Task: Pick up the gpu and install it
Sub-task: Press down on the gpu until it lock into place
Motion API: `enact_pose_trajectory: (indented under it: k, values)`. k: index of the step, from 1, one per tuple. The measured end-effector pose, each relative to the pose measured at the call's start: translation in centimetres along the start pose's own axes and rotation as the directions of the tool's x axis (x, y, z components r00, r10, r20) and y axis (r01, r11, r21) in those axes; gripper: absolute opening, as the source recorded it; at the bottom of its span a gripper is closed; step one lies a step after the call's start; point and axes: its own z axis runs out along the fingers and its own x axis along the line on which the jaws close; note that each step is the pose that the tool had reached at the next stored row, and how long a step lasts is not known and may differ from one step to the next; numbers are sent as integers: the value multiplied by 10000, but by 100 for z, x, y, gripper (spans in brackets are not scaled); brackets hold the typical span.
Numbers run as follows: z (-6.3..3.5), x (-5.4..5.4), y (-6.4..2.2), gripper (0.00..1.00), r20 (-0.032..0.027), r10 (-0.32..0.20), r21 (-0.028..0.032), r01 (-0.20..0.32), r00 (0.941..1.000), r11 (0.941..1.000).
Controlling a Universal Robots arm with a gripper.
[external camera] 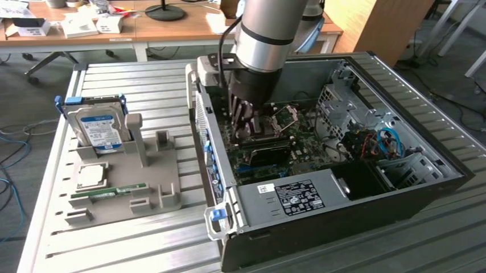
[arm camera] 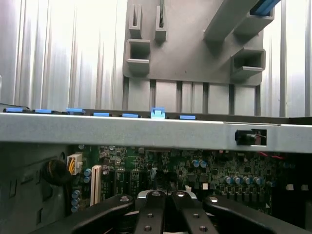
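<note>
The robot's silver-and-black arm reaches down into the open black desktop computer case [external camera: 342, 170], which lies on its side on the ribbed metal bench [external camera: 122, 250] so that its green motherboard [external camera: 266, 142] faces up for access. The gripper [external camera: 247, 114] hangs low over the motherboard, close to the case wall nearest the grey parts holder. In the wrist view the black fingers [arm camera: 151, 214] are drawn together, their linkages meeting in the middle just above the board. Whether they pinch the gpu I cannot tell: no flat black card with a silvery bracket is plainly visible between them, or anywhere else in the case.

Beside the case, the grey plastic parts holder [external camera: 125, 187] keeps spare components upright or flat in moulded slots, easy to grasp. The thick silver hard drive with a blue label [external camera: 99, 131] stands in its cradle, a square silver processor [external camera: 91, 176] lies flat near it, and the narrow green RAM stick [external camera: 110, 193] rests in its groove. The other slots in the holder look vacant, which suggests the card has left its place there.
</note>
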Motion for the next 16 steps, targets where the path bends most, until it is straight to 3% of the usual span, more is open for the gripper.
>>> enact_pose_trajectory:
  k: [16]
  values:
    - [15,-2,140,11,9,88,2,-88,10000,10000]
